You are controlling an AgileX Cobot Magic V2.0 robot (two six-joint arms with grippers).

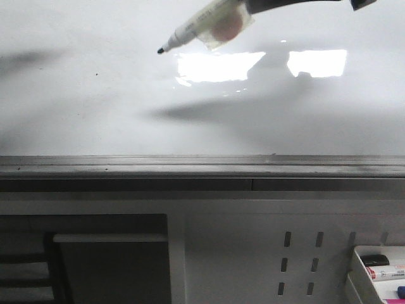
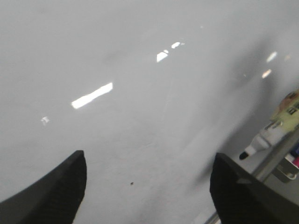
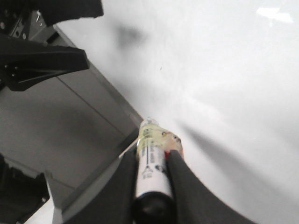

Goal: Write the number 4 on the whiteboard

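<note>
The whiteboard (image 1: 95,101) fills the upper half of the front view, glossy white with bright light reflections and a grey rail (image 1: 190,166) along its lower edge. No strokes of the number 4 show on it, only a tiny dark speck (image 1: 97,74). My right gripper (image 1: 266,5) is at the top edge, shut on a white marker (image 1: 196,28) with a black tip (image 1: 160,50) pointing left. The marker's shadow lies well below it. In the right wrist view the fingers (image 3: 184,186) clamp the marker (image 3: 150,163). My left gripper (image 2: 147,161) is open and empty over the board (image 2: 140,70); the marker (image 2: 268,135) shows at its side.
Below the rail is a grey perforated panel (image 1: 297,259). A white tray (image 1: 380,272) with spare markers sits at the lower right. Dark parts of the left arm (image 3: 42,60) show in the right wrist view near the rail (image 3: 107,93).
</note>
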